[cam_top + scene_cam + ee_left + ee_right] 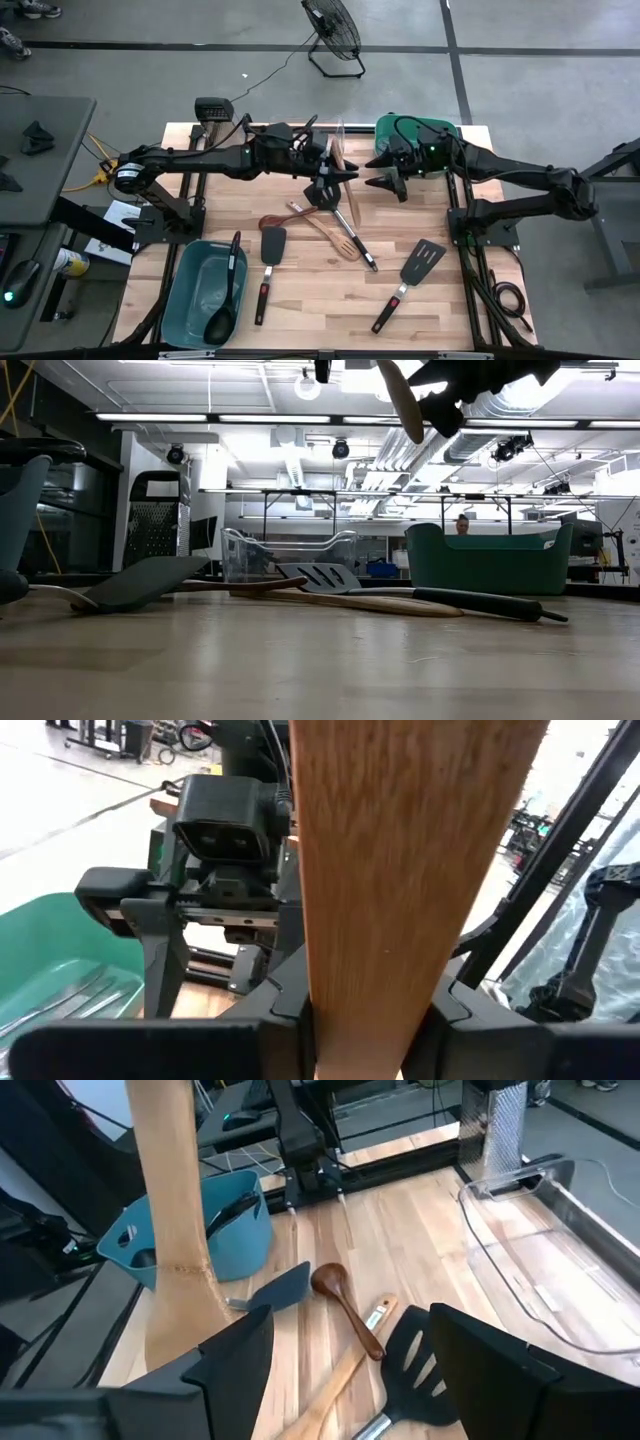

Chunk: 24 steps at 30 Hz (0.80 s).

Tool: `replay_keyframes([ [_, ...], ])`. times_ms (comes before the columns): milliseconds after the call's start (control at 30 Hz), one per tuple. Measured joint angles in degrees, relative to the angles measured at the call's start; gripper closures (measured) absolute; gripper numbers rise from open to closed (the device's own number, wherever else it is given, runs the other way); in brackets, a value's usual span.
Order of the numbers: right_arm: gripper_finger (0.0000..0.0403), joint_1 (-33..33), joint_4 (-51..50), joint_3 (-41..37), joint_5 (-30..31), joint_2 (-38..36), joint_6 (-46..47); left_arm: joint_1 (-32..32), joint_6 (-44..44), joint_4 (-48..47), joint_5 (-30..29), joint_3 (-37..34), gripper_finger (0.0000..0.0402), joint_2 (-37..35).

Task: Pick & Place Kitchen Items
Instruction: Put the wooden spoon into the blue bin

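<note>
My left gripper (330,178) is over the middle of the table, shut on a pale wooden utensil (400,870) and holding it high above the tabletop. The utensil's rounded end (400,402) hangs into the top of the low view. My right gripper (386,183) faces it from the right, open. In the right wrist view the wooden utensil (165,1230) stands just outside one finger (240,1360). On the table lie a brown wooden spoon (277,220), a wooden slotted spatula (330,232), black turners (272,245) (422,260) and a black ladle (226,300) in the teal tub. My left gripper pinches the wooden utensil's flat broad shaft (370,1005) between its two fingers, which lie across it. The utensil is lifted clear of the table and stands roughly upright in the hold, a little tilted, with its rounded end (402,405) hanging down.
The green tub (420,135) sits at the far right with silvery pieces (60,1000) inside. The teal tub (195,290) is near left. The clear bin (560,1270) and a grater (155,520) stand along the far side. A dark-handled slotted turner (350,225) lies mid-table.
</note>
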Motion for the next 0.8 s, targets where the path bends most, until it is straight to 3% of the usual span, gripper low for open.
replay_keyframes([
  [333,0.0144,-0.4,-2.5,0.0,0.4,-0.8,-1.5,0.0,-1.3,-2.3,-0.3,0.0,0.0317,-0.8],
  [800,0.0144,-0.4,-8.5,0.0,3.8,-1.6,-2.8,-0.9,-8.5,-26.8,-12.9,0.0,0.0318,-10.9],
])
